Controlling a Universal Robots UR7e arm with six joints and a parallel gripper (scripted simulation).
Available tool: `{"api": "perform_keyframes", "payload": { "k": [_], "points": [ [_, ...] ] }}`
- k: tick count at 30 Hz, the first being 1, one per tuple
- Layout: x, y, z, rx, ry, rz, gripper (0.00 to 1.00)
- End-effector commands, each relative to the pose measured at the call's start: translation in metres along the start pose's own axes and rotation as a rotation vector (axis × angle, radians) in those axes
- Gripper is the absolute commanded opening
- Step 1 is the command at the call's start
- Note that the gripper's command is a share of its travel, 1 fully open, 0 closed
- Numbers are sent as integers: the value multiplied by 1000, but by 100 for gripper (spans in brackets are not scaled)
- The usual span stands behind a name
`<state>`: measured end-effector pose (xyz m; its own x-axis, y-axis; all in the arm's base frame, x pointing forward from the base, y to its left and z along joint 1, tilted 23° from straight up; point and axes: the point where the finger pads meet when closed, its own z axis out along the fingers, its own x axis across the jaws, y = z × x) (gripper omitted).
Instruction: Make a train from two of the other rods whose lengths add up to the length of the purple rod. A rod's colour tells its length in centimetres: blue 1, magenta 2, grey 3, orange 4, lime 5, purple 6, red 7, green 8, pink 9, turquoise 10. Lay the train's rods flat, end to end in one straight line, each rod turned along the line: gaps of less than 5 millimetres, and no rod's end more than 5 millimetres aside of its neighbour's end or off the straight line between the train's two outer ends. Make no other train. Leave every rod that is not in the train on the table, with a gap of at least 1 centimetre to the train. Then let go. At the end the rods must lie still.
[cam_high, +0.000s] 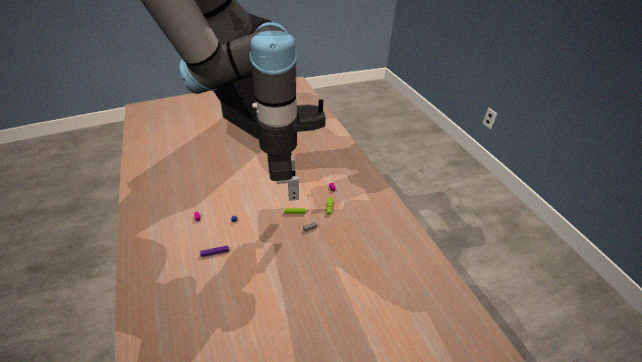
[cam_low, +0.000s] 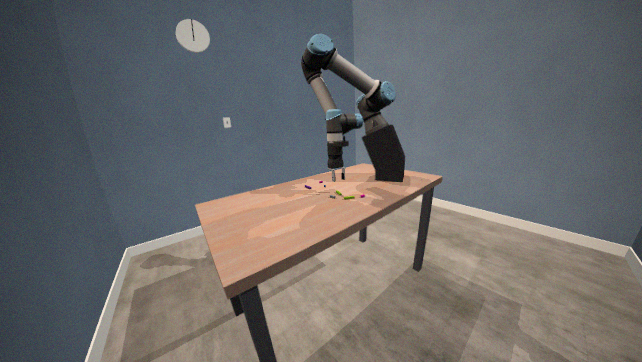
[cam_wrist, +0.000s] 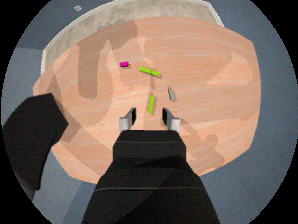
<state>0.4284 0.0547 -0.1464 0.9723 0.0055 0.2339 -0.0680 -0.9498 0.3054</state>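
Note:
The purple rod (cam_high: 214, 251) lies flat at the table's front left. One lime rod (cam_high: 294, 211) lies flat near the middle. My gripper (cam_high: 293, 192) hangs open and empty just above and behind it. In the wrist view that lime rod (cam_wrist: 152, 103) shows between and ahead of my open fingers. A second lime rod (cam_high: 329, 205) lies to its right. The blue rod (cam_high: 234, 218) and one magenta rod (cam_high: 197, 216) lie to the left. A grey rod (cam_high: 310, 226) lies in front of the lime rods. A second magenta rod (cam_high: 332, 186) lies at the back right.
The arm's black base (cam_low: 385, 152) stands at the far end of the table. The table's right edge runs about a hand's width beyond the second magenta rod. The rods are all spread apart, none touching.

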Motion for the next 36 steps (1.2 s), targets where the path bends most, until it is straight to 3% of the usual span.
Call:
{"api": "perform_keyframes", "payload": {
  "k": [1, 22, 23, 36],
  "points": [
    [4, -3, 0, -7, 3, 91, 100],
    [5, -4, 0, -7, 4, 149, 100],
    [5, -4, 0, -7, 4, 149, 54],
    [5, -4, 0, -7, 4, 148, 54]
  ]
}}
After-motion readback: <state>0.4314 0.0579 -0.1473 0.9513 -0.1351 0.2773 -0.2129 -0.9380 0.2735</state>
